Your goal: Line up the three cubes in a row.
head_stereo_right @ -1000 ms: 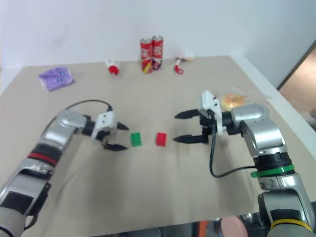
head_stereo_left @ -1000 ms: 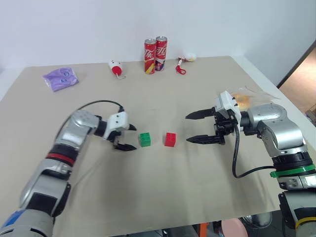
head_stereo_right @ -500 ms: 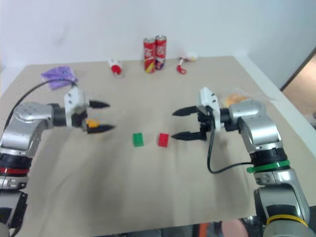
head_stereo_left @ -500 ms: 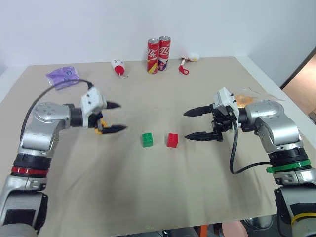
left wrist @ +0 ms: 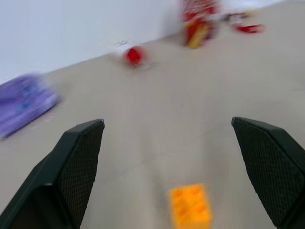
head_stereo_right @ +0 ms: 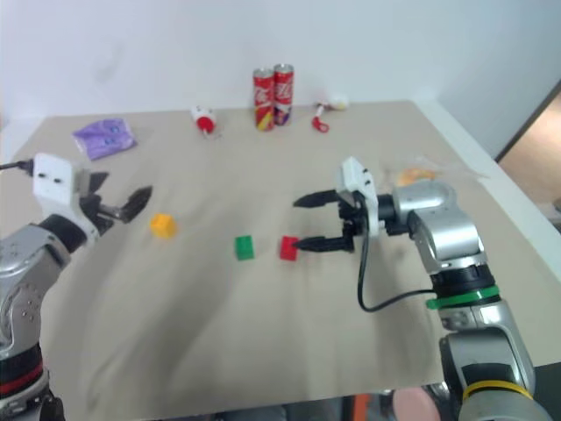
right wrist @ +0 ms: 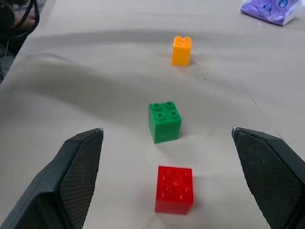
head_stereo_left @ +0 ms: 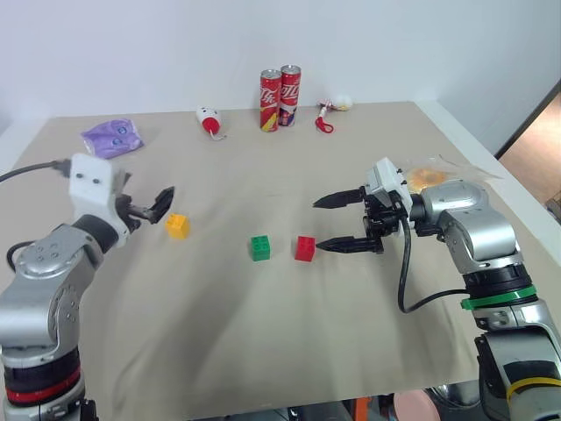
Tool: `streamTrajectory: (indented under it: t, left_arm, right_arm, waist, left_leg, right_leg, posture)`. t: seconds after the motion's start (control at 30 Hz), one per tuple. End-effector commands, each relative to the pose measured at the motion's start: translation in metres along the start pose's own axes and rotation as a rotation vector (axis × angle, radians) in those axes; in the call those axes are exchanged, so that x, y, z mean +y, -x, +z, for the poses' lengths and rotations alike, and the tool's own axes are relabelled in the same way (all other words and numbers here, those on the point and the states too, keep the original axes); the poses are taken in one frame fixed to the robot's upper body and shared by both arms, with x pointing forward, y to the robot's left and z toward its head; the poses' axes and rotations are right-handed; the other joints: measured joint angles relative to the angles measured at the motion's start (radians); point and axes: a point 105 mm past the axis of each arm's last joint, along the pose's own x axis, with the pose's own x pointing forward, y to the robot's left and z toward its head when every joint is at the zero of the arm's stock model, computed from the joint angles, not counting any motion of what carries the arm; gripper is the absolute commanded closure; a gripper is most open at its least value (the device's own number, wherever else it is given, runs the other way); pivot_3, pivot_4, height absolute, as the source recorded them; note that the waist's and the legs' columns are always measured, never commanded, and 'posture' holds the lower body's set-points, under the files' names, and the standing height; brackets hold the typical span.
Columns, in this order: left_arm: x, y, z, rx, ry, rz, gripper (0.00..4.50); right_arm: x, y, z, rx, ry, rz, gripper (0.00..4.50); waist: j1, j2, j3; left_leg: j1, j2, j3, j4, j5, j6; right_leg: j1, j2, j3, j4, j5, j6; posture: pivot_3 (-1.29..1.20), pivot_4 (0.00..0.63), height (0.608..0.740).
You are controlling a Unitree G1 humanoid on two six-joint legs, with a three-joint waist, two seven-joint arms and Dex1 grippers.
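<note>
Since a second earlier, the left claw (head_stereo_left: 149,206) had lifted away from the green cube (head_stereo_left: 259,247) and swung to the left side of the frame, its wrist turned so the fingers pointed level across the tabletop (head_stereo_left: 280,351). It hung spread and empty, with the yellow-orange cube (head_stereo_left: 178,225) now lying bare on the cloth just right of it. That cube sat left of and a little farther back than the other two, well apart from the green one, which suggests it was still waiting to be brought into the row rather than finished in place.

Green and the red cube (head_stereo_left: 305,248) stood near each other at frame centre, not touching, roughly level. From the right wrist view, red, green and yellow-orange already ran in a rough line away from the camera, though the gaps were uneven.

Meanwhile the right claw (head_stereo_left: 337,224) had edged slightly leftward. Its forearm reached in from the right, fingers aimed left and slightly downward, spread wide and holding nothing, the lower fingertip just beside the red cube, probably ready to nudge or grasp it.
</note>
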Motion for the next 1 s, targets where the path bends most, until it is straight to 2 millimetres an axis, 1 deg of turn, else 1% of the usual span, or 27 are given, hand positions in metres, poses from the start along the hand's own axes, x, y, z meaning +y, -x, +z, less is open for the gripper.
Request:
streamTrajectory:
  t: [0.03, 0.2, 0.27, 0.33, 0.5, 0.73, 0.9, 1.0]
  left_arm:
    - [0.005, 0.013, 0.005, -0.016, 0.014, 0.094, 0.06]
    - [-0.002, 0.017, -0.018, 0.056, 0.022, 0.078, 0.06]
    - [-0.008, 0.016, -0.029, 0.083, 0.028, 0.047, 0.06]
    - [-0.009, 0.014, -0.04, 0.114, 0.034, 0.042, 0.06]
    - [-0.018, 0.007, -0.058, 0.146, 0.048, -0.014, 0.06]
    - [-0.024, -0.01, -0.066, 0.156, 0.05, -0.054, 0.06]
    - [-0.032, -0.028, -0.075, 0.169, 0.043, -0.085, 0.06]
    - [-0.033, -0.037, -0.08, 0.18, 0.058, -0.081, 0.06]
  right_arm:
    - [0.002, -0.004, 0.008, -0.015, 0.036, 0.023, 0.0]
    - [0.002, -0.007, 0.009, -0.026, 0.038, 0.029, 0.0]
    - [0.002, -0.007, 0.009, -0.027, 0.04, 0.028, 0.0]
    - [0.002, -0.007, 0.01, -0.03, 0.042, 0.025, 0.0]
    - [0.004, -0.006, 0.009, -0.027, 0.044, 0.018, 0.0]
    - [0.006, 0.0, 0.009, -0.02, 0.037, -0.008, 0.0]
    - [0.006, 0.004, 0.009, -0.012, 0.037, -0.023, 0.0]
    - [0.006, 0.005, 0.009, -0.009, 0.038, -0.027, 0.0]
  waist:
    - [0.001, 0.0, 0.0]
    - [0.001, 0.0, 0.0]
    - [0.001, 0.0, 0.0]
    - [0.002, 0.0, 0.0]
    - [0.002, 0.0, 0.0]
    - [0.002, 0.0, 0.0]
    - [0.002, -0.001, 0.0]
    - [0.002, -0.001, 0.0]
  left_leg:
    - [0.0, 0.0, 0.0, 0.0, 0.0, 0.0]
    - [0.0, 0.0, 0.0, 0.0, 0.0, 0.0]
    - [0.0, 0.0, 0.0, 0.0, 0.0, 0.0]
    - [0.0, 0.0, 0.0, 0.0, 0.0, 0.0]
    - [0.001, 0.0, 0.0, 0.0, 0.0, 0.0]
    - [0.0, 0.0, 0.0, -0.001, 0.0, 0.0]
    - [0.0, -0.001, 0.001, -0.001, 0.0, 0.0]
    - [0.0, 0.0, 0.001, -0.001, 0.0, 0.0]
  right_leg:
    - [0.0, 0.0, 0.0, 0.0, 0.0, 0.0]
    - [0.0, 0.0, 0.0, 0.0, 0.0, 0.0]
    - [0.0, 0.0, 0.0, 0.0, 0.0, -0.001]
    - [0.0, 0.0, 0.0, 0.0, 0.0, -0.001]
    - [0.0, 0.0, 0.0, 0.0, -0.001, -0.002]
    - [0.0, 0.0, 0.0, 0.0, -0.001, -0.001]
    - [0.0, 0.0, 0.0, 0.0, 0.0, -0.001]
    - [0.0, 0.0, 0.0, 0.0, 0.0, -0.001]
  posture:
    - [0.0, 0.15, 0.74]
    - [0.0, 0.15, 0.74]
    - [0.0, 0.15, 0.74]
    - [0.0, 0.15, 0.74]
    - [0.0, 0.15, 0.74]
    - [0.0, 0.15, 0.74]
    - [0.0, 0.15, 0.74]
    - [0.0, 0.15, 0.74]
